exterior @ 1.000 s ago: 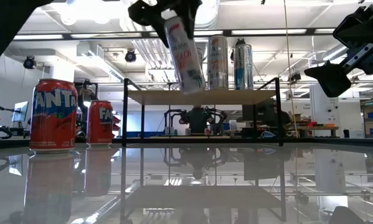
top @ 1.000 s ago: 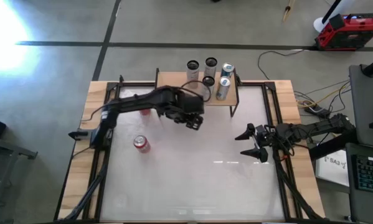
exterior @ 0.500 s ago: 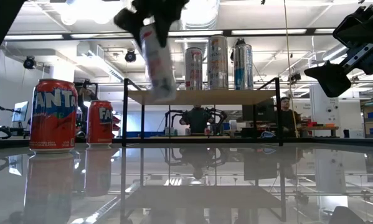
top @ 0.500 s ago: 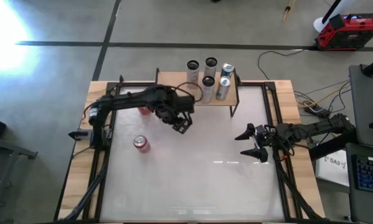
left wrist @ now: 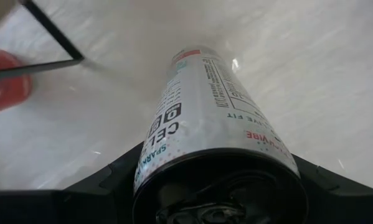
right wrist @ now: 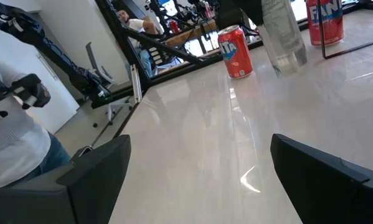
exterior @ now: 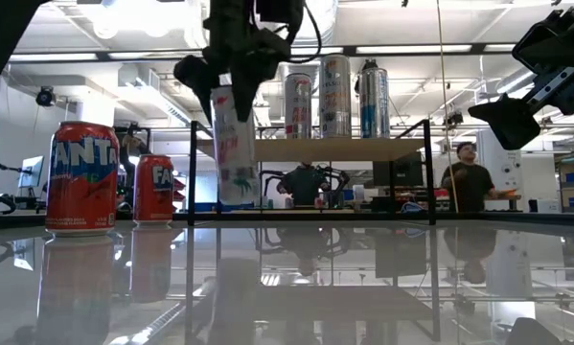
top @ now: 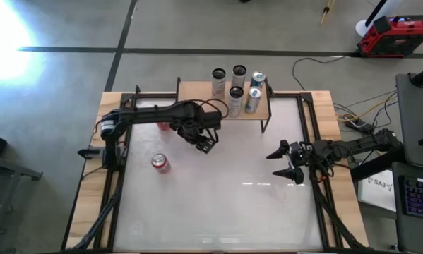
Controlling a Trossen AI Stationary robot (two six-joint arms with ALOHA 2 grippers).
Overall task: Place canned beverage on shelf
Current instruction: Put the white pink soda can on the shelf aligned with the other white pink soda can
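My left gripper [top: 205,139] is shut on a slim white can [exterior: 232,144], in front of the left part of the shelf [top: 197,92]. The shelf is a tan board on thin black legs at the table's far edge. Several slim cans [top: 236,85] stand upright on its right half. Two orange Fanta cans stand on the table, one near the left side [top: 159,163] and one under my left arm [top: 163,126]. My right gripper [top: 285,161] is open and empty near the table's right edge. My left gripper pinches the white can's upper end [left wrist: 155,155] between its two fingers [left wrist: 111,183], one on each side of the round wall. The fingers come from above and point down. The can hangs below them, nearly upright, its bottom [exterior: 237,196] a little clear of the table.
The shelf's black legs [exterior: 191,172] stand just beyond the held can. The table's middle and near part [top: 218,204] is glossy white. People [exterior: 467,177] and equipment show in the room beyond the table.
My left gripper has gone from the shelf top toward the table's left edge and then down, keeping its hold on the white can. The can was tilted at shelf height and now hangs nearly upright, lower, in front of the shelf.
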